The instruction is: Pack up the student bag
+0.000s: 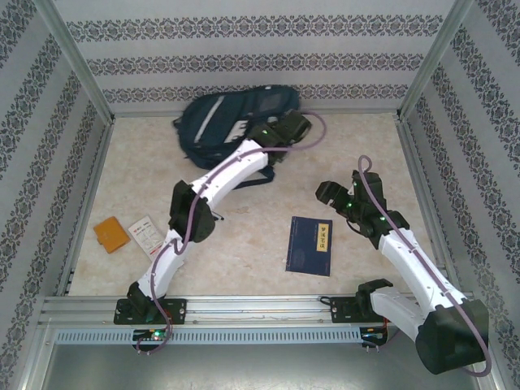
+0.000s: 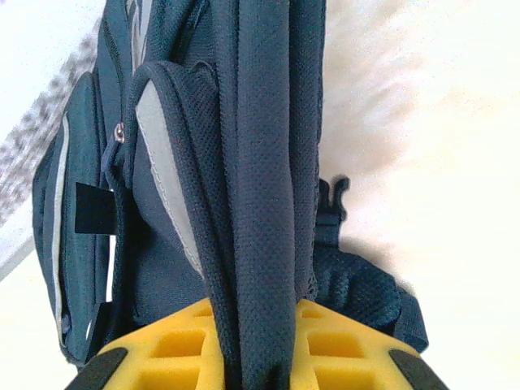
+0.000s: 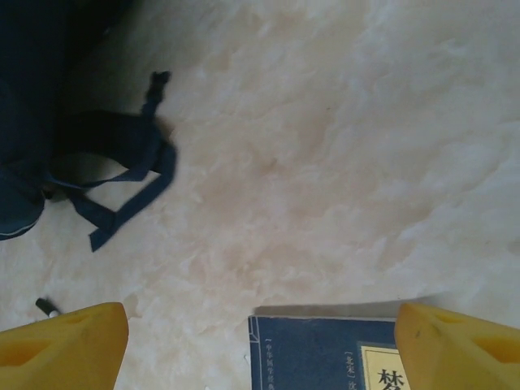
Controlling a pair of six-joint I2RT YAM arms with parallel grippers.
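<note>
Items counted: one student bag [image 1: 231,122], one navy book [image 1: 309,244], one orange card [image 1: 110,235], one white-and-red leaflet [image 1: 145,235], two grippers.

The student bag is held up by the left gripper, beyond the navy book and to its left. Its long axis runs left to right, the left end slightly nearer the arm bases, and its white-patched face is up. Which end is the top cannot be told.

The left gripper [image 2: 256,357] is at the bag's right end, beyond the book, clenched on a padded shoulder strap [image 2: 264,203].

The right gripper [image 3: 260,341] hangs just right of the book's far edge, jaws wide apart and grasping nothing.

The card and leaflet lie side by side, well left of the book.
</note>
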